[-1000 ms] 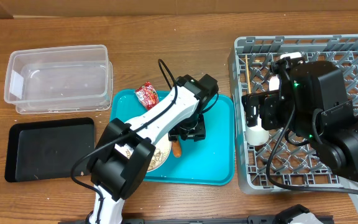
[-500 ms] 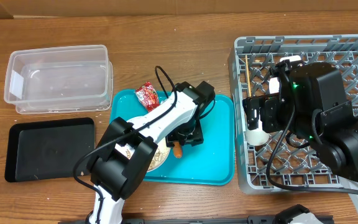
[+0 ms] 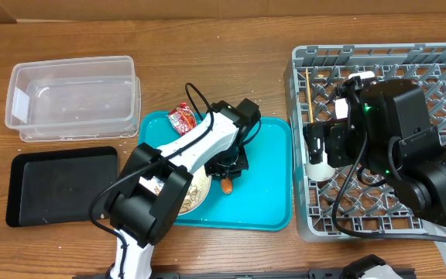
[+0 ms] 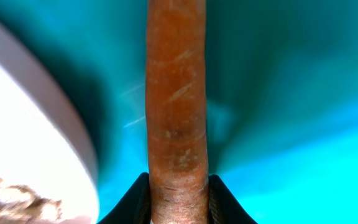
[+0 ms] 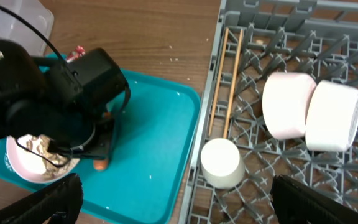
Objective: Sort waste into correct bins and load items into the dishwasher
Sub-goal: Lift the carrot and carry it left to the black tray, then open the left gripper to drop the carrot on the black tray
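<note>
I see an orange-brown carrot (image 4: 176,112) with pale scratches against the teal tray (image 4: 291,93). At its far left corner the wrapper (image 3: 183,118) is red. On the right, the grey lattice rack (image 3: 378,51) holds a white cup (image 5: 220,163) and pale wooden chopsticks (image 5: 218,81).

The left arm (image 3: 198,142) rises from its base at the 6 o'clock edge of the overhead view and reaches toward 1 o'clock, white links bent at the elbow and wrist turned down. The left gripper (image 4: 178,208) points downward, its two black fingers (image 4: 131,205) pressed against either side of a carrot (image 4: 176,93). The right arm (image 3: 409,147), black and bulky, comes in from 4 o'clock and reaches toward 10 o'clock. The right gripper (image 5: 179,208) is spread wide, its fingers (image 5: 48,202) at the 7 and 5 o'clock corners of its wrist view.
</note>
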Controlling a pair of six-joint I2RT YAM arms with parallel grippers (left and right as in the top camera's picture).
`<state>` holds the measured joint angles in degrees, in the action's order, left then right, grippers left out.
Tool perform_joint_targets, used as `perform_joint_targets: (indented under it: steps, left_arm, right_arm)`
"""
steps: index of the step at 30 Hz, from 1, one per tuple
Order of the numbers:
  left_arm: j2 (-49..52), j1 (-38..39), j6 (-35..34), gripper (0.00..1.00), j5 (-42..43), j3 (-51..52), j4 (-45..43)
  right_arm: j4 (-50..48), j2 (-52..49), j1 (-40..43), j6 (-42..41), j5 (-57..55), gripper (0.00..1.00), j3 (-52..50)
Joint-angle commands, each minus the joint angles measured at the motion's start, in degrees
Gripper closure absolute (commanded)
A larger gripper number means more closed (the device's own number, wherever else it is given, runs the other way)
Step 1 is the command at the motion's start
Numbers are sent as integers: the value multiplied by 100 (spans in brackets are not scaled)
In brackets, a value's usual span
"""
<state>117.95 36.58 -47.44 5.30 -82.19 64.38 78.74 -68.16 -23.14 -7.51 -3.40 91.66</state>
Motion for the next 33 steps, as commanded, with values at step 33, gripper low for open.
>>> perform_joint_targets:
  steps: [33]
  left_arm:
    - [-3392,-4649,-142,75,-1582,1373,1259]
  right_arm:
    - [157,9,11,-44,-7,0,61]
